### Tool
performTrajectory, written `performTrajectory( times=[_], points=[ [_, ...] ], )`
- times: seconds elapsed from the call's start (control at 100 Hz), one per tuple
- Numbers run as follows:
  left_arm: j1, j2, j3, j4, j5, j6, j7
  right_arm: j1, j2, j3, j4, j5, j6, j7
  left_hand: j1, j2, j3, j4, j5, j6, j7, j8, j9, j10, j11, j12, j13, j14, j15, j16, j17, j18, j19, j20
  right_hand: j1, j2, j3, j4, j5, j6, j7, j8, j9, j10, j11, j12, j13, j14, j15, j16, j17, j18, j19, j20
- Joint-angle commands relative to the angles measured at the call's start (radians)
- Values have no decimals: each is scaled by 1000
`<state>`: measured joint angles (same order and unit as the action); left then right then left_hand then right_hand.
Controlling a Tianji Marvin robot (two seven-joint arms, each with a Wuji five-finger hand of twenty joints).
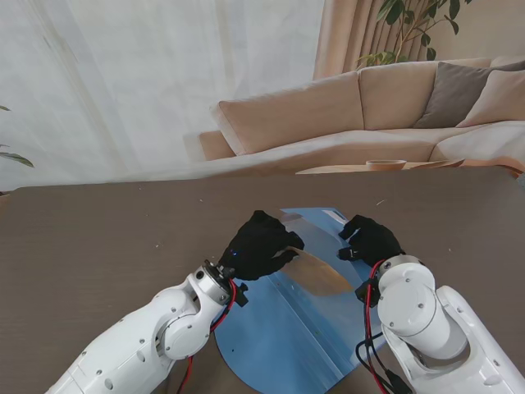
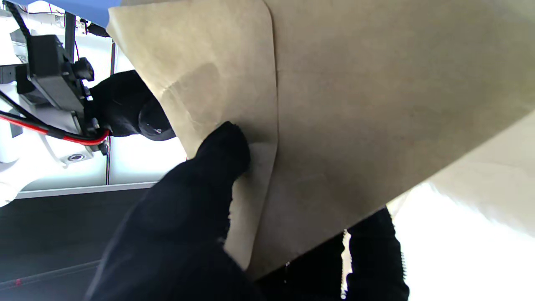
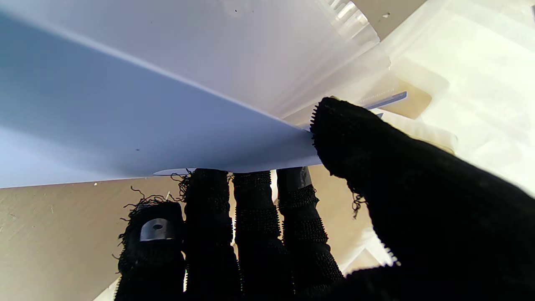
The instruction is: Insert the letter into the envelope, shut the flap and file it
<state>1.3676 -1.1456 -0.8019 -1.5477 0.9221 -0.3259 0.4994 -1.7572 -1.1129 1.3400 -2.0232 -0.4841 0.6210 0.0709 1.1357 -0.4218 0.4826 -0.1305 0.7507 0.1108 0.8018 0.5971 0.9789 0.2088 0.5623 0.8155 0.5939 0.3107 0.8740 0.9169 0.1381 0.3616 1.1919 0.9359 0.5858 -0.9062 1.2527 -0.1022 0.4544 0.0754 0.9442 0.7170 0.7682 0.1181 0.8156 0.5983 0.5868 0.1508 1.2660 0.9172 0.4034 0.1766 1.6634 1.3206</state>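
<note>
A tan kraft envelope [image 1: 318, 271] [image 2: 355, 125] is lifted off the table over the open blue folder [image 1: 279, 332]. My left hand [image 1: 261, 245] is shut on the envelope's left end, with the thumb [image 2: 221, 154] pressed on its face and the fingers behind it. My right hand [image 1: 371, 240] [image 2: 123, 104] is at the folder's far right corner, thumb [image 3: 376, 159] and fingers [image 3: 250, 217] pinching the raised blue folder sheet [image 3: 125, 104]. Pale translucent pockets [image 3: 342, 46] show behind that sheet. No separate letter is visible.
The brown table [image 1: 98, 246] stretches to both sides and away from me. Beyond its far edge stand a beige sofa [image 1: 344, 115], a low wooden table with a bowl [image 1: 385, 165] and white curtains.
</note>
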Motion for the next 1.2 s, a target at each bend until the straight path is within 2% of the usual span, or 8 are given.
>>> performTrajectory(
  times=[0.0, 0.22, 0.24, 0.74, 0.93, 1.19],
  points=[
    [21, 0, -20, -28, 7, -25, -17, 0, -4, -3, -8, -3, -5, 16, 72, 84, 8, 16, 12, -81, 123, 23, -9, -24, 8, 30, -36, -12, -7, 28, -10, -23, -2, -14, 175, 97, 120, 75, 31, 5, 11, 1, 169, -182, 308, 127, 9, 6, 20, 13, 7, 7, 63, 39],
    [63, 7, -86, -83, 23, -105, -7, 5, -4, -2, -6, 0, 1, 17, 76, 87, 1, 18, 7, -80, 123, 23, -13, -34, 7, 32, -39, -15, -11, 29, -10, -23, -2, -14, 176, 97, 120, 76, 34, 6, 11, 3, 170, -180, 308, 129, 10, 7, 20, 15, 9, 7, 64, 40],
    [65, 7, -89, -87, 23, -110, -7, 5, -4, -2, -6, 0, 1, 18, 76, 89, 0, 18, 6, -80, 123, 24, -16, -13, 5, 32, -40, -15, -12, 30, -10, -23, -2, -14, 176, 97, 120, 76, 34, 5, 10, 3, 170, -180, 308, 129, 10, 7, 20, 15, 10, 7, 65, 40],
    [81, 1, -126, -127, 16, -170, 12, 4, -4, 3, -6, 9, 0, 20, 84, 97, -18, 21, -5, -95, 132, 37, -25, -20, 3, 41, -48, -22, -21, 35, -18, -30, -11, -17, 179, 97, 122, 78, 40, 4, 8, 5, 172, -178, 309, 134, 12, 8, 22, 17, 16, 7, 67, 40],
    [37, -2, -84, -89, 42, -155, 52, 6, -4, 3, -7, 19, -2, 23, 91, 104, -32, 20, -17, -102, 140, 44, -37, -37, 1, 49, -64, -34, -27, 38, -23, -42, -13, -18, 178, 96, 121, 79, 42, 4, 8, 4, 173, -176, 309, 136, 13, 10, 22, 18, 18, 8, 68, 40],
    [-82, 12, 41, 45, 158, -104, 172, 4, -7, 12, -20, 40, 4, 20, 97, 112, -51, 21, -31, -115, 151, 44, -45, -48, -3, 52, -73, -50, -32, 40, -29, -51, -18, -21, 180, 96, 121, 79, 45, 4, 9, 2, 174, -174, 309, 138, 13, 12, 23, 19, 18, 10, 69, 41]
  ],
)
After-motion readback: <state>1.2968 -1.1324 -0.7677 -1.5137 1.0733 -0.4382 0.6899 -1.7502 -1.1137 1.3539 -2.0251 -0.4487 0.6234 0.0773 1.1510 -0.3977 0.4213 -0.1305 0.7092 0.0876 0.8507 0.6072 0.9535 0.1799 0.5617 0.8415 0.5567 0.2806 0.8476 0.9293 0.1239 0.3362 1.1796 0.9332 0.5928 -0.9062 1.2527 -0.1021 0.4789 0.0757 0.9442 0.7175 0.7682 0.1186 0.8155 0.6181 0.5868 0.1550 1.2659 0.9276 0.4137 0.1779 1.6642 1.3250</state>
